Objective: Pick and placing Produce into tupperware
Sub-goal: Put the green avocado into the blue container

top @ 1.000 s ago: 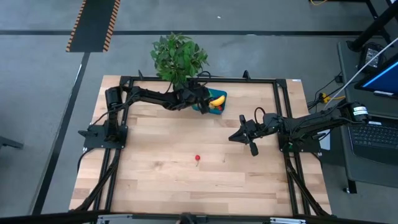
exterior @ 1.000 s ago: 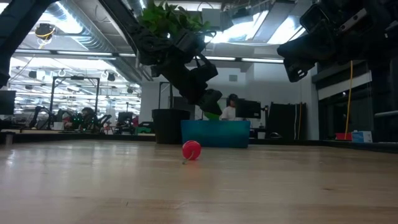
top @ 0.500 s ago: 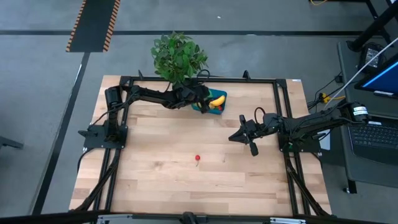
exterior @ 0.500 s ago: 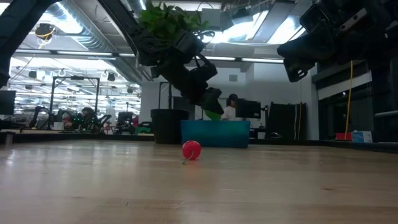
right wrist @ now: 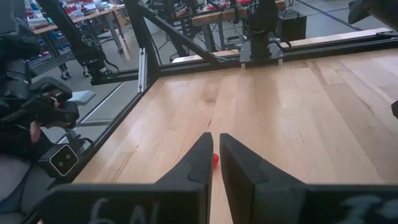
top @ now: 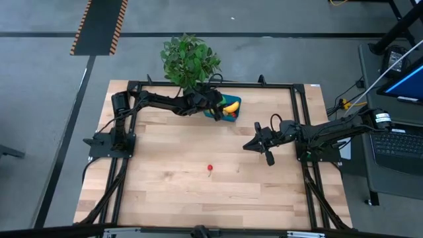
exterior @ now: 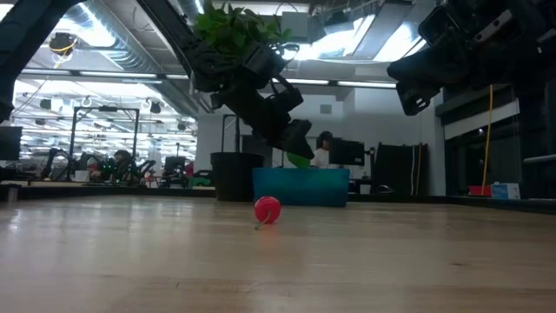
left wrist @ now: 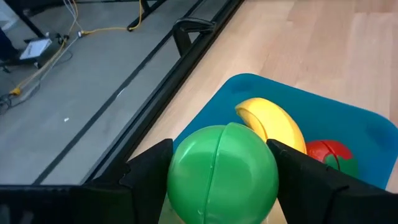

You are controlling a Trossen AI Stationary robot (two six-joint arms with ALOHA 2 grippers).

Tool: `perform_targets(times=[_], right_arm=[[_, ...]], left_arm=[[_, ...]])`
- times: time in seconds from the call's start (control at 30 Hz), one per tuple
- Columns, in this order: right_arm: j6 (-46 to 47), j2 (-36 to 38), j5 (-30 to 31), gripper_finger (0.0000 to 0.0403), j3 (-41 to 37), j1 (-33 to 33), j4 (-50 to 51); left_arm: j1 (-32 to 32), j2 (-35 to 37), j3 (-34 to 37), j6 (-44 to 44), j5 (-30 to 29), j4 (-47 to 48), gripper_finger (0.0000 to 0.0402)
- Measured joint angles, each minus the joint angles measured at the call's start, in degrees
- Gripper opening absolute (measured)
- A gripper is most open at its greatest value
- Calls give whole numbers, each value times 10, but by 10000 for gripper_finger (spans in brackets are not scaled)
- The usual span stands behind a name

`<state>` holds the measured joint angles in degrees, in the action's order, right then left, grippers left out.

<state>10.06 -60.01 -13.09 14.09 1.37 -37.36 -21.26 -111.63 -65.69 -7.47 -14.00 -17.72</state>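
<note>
The teal-blue tupperware (top: 229, 110) stands at the table's far edge, next to the potted plant, with a yellow banana (left wrist: 272, 124) and a red piece (left wrist: 330, 156) inside. My left gripper (top: 217, 110) hovers at its left rim, shut on a green ball of produce (left wrist: 222, 174). A small red piece (top: 210, 168) rests on the table near the middle. My right gripper (top: 255, 145) hangs shut and holding nothing above the table's right half. My left gripper pinches the green ball between its two fingers, one on each side (left wrist: 177, 177). The fingers slant downward from the table's left. The ball is lifted clear, above the tupperware's far-left part.
A leafy potted plant (top: 190, 61) stands just inside the far edge beside the tupperware. A black frame (top: 296, 119) runs round the tabletop. Bare wood lies across the near half.
My left gripper has barely moved while staying over the tupperware's rim; the green ball remains in its hold.
</note>
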Motion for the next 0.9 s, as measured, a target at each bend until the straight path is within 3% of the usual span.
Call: perform_targets(times=[0.9], right_arm=[[1, 0, 0, 33, 0, 0, 0]], left_arm=[[0, 0, 0, -17, -8, -26, 247]])
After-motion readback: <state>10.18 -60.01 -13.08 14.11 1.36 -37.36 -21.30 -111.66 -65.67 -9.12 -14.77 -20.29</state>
